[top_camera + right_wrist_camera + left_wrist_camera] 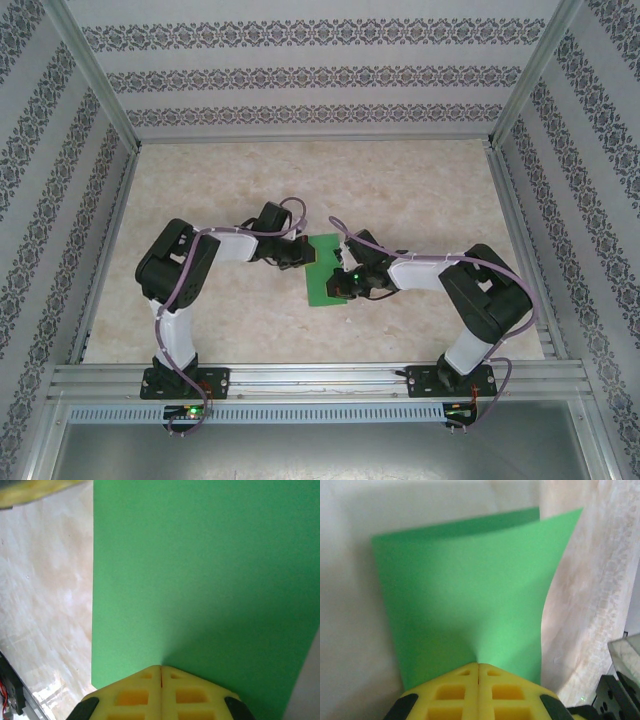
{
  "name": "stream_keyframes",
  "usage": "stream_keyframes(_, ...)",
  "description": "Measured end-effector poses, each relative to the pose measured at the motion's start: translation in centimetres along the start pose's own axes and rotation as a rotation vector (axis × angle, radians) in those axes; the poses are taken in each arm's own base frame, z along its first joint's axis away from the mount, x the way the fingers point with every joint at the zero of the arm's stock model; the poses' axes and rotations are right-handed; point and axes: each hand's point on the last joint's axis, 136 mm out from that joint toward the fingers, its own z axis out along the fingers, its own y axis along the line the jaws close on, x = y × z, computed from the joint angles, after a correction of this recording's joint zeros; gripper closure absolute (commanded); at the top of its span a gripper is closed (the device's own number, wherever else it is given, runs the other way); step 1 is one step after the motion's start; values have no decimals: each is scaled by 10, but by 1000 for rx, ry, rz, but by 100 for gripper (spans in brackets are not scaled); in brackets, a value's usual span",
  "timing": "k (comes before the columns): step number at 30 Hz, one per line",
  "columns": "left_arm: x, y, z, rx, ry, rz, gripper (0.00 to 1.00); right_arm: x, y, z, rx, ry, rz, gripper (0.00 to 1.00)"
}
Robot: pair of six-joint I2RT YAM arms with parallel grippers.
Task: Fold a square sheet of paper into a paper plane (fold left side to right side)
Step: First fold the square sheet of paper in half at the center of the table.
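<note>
Left pincer (291, 256) sits just left of centre in the overhead view. Its yellow fingers (450, 692) are pressed together on the near edge of the thin, bright-green square sheet of paper (318, 282). In the left wrist view the pincer (478, 666) is at the bottom centre. The square sheet of paper (470, 590) rises out of the seam between the fingers, with soft creases fanning from the pinch. Its right edge curls up off the surface, and a darker green strip of a second layer shows behind the top edge.

From above, the right pincer (346, 286) rests on the lower right part of the green square, at the centre of the frame. Through the right wrist camera its yellow fingers (132, 697) are closed tight against each other at the bottom centre (161, 668), tips at the sheet's near edge. I cannot tell whether they nip the paper or just press on it. Here the square sheet of paper (200, 570) lies flat and smooth across the middle and right of the frame.

Overall the paper lies between the two arms, on the pale marbled beige tabletop (400, 190).
</note>
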Motion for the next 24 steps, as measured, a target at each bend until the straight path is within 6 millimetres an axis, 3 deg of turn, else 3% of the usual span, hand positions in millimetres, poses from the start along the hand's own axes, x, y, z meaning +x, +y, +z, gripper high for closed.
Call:
stream_keyframes(10,-54,12,-3,-29,-84,-1,97,-2,0,1,0,-5,-2,100)
stream_keyframes(24,-70,11,0,-51,-90,13,97,-4,1,2,-9,-16,-4,100)
